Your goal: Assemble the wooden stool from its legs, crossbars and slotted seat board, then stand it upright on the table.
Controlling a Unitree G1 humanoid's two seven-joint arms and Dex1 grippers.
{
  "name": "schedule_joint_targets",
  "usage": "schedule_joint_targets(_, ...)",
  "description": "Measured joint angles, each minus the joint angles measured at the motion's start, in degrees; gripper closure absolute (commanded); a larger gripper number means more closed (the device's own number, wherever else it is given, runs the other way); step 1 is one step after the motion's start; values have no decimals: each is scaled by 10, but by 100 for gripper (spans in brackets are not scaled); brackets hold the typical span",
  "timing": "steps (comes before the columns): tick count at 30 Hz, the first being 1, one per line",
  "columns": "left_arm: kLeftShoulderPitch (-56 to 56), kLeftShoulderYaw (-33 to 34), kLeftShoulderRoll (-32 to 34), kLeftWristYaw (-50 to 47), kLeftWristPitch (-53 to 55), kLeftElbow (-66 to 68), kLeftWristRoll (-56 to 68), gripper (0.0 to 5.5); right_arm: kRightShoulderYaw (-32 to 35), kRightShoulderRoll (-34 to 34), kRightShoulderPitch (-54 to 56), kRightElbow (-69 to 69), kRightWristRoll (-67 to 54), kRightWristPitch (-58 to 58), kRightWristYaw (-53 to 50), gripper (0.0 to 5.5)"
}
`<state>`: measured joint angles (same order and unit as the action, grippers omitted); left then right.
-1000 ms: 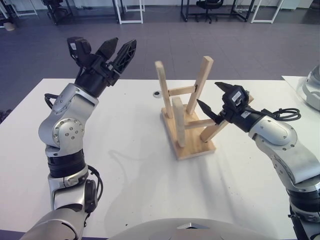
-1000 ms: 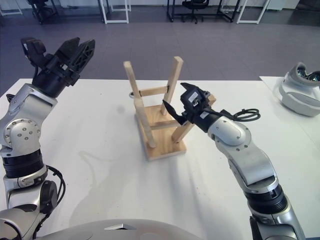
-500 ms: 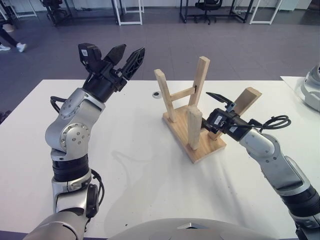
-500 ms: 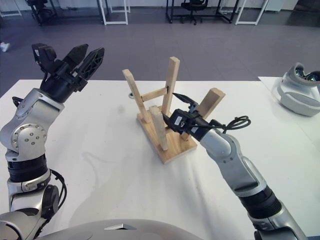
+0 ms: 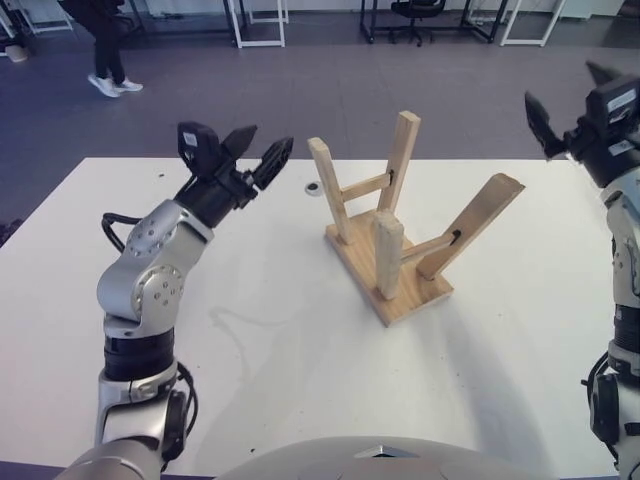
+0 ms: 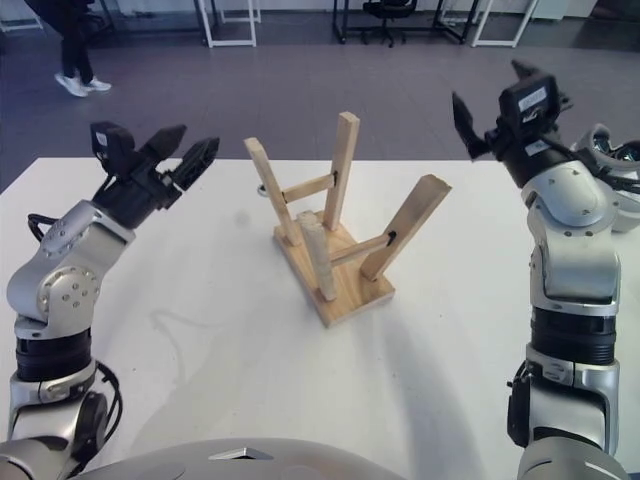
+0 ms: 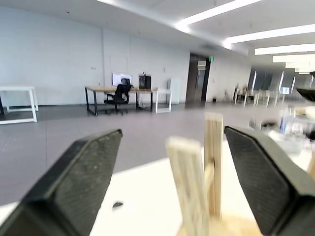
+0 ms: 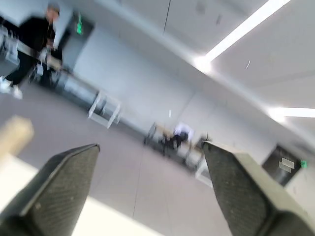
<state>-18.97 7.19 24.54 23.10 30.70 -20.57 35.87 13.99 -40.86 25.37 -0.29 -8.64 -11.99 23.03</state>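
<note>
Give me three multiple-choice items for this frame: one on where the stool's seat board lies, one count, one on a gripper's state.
1. Where does the seat board lie? A on the floor; B flat on the table; C on a chair.
2. How many legs point up from it? A two; B four; C six.
3. The right gripper is: A shut on a leg; B shut on a crossbar; C open, raised clear of the legs.
B, the board rests on the white top; B, four rise, one leaning outward; C, it is spread wide in the air.
</note>
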Motion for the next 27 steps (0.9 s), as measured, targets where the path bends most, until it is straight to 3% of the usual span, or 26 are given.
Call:
schedule_joint_targets(6,119,-117,68,77,-65,66,-155,165,-68,92,-72,294,-18,147,161,161)
schedule_joint_targets(10,132,-177,61,94,-112,138,-225,165,-133,116,-69,427,47,264,176,161)
schedule_joint_targets(15,133,-206,45,105,-128,168,-260,165,-173,116,-107,363,45,300,227,161)
schedule_joint_targets(20,146,-174,87,132,-152,217,-276,165,-277,97,-266,57,-16,184,354,161)
schedule_joint_targets(22,117,-142,125,155,-186,296,-280,165,-293,91,-303,-17,-47,128,367,161)
schedule_joint_targets(27,-33,-141,102,198,-289,486,-300,165,-235,93,-148,162,60,156,211,161)
